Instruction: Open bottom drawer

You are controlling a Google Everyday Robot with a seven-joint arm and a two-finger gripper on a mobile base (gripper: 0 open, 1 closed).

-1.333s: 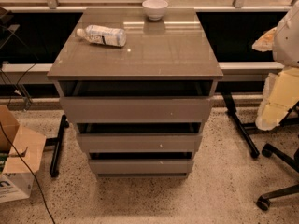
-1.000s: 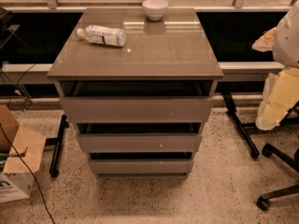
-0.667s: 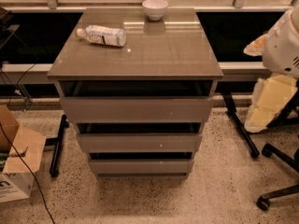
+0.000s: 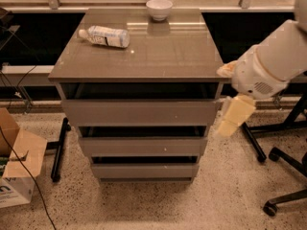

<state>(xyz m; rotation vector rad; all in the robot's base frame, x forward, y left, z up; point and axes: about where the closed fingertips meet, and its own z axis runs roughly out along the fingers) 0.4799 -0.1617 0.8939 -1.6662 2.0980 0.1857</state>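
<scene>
The taupe-grey cabinet (image 4: pixel 139 56) stands in the middle of the camera view with three handleless drawers. The bottom drawer (image 4: pixel 144 170) is the lowest, with a flat plain front and a dark gap above it; its inside is hidden. The middle drawer (image 4: pixel 143 146) and the top drawer (image 4: pixel 140 113) sit above it. My gripper (image 4: pixel 229 94) comes in on a white arm from the right. It is open and empty, beside the cabinet's right edge at top-drawer height, well above the bottom drawer.
A plastic bottle (image 4: pixel 104 36) lies on the cabinet top and a white bowl (image 4: pixel 159 8) stands at its back edge. A cardboard box (image 4: pixel 17 169) is on the floor at the left. Black stand legs (image 4: pixel 252 143) and a chair base (image 4: pixel 285 198) are at the right.
My arm and gripper have swung left from the right edge of the view, toward the cabinet's right side. The cabinet and its drawers have not moved.
</scene>
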